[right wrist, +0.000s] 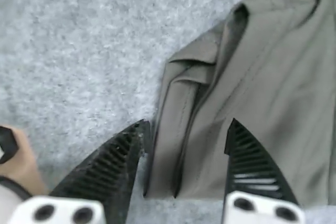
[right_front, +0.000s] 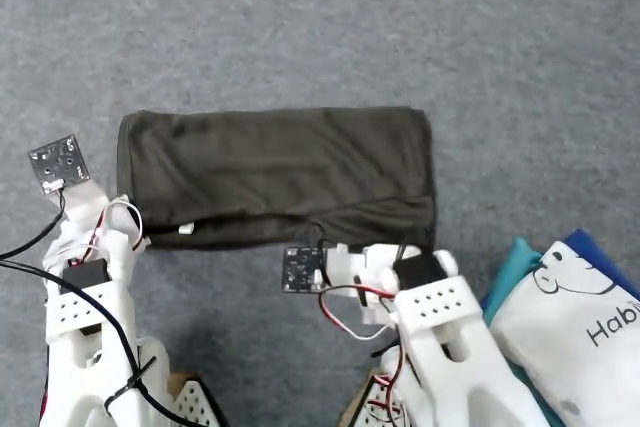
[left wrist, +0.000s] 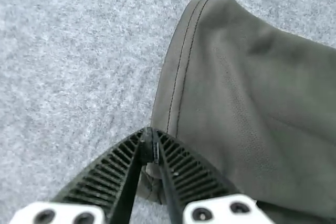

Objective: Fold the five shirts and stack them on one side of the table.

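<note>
High view: olive shirt [right_front: 275, 172] mid-table, left gripper [left wrist: 152, 144] clenched on its near-left corner. Right gripper [right wrist: 187, 125] released, astride its near edge. Lettered white shirt [right_front: 570, 317] at the table's near-right corner.

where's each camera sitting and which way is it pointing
High view: fixed overhead, looking down at the table and olive shirt; both arms show.
Left wrist view: on the left arm, facing the left hand pinching the shirt's hem.
Right wrist view: on the right arm, facing the right hand, open astride the shirt's edge.
Shared: all three see the olive shirt.
</note>
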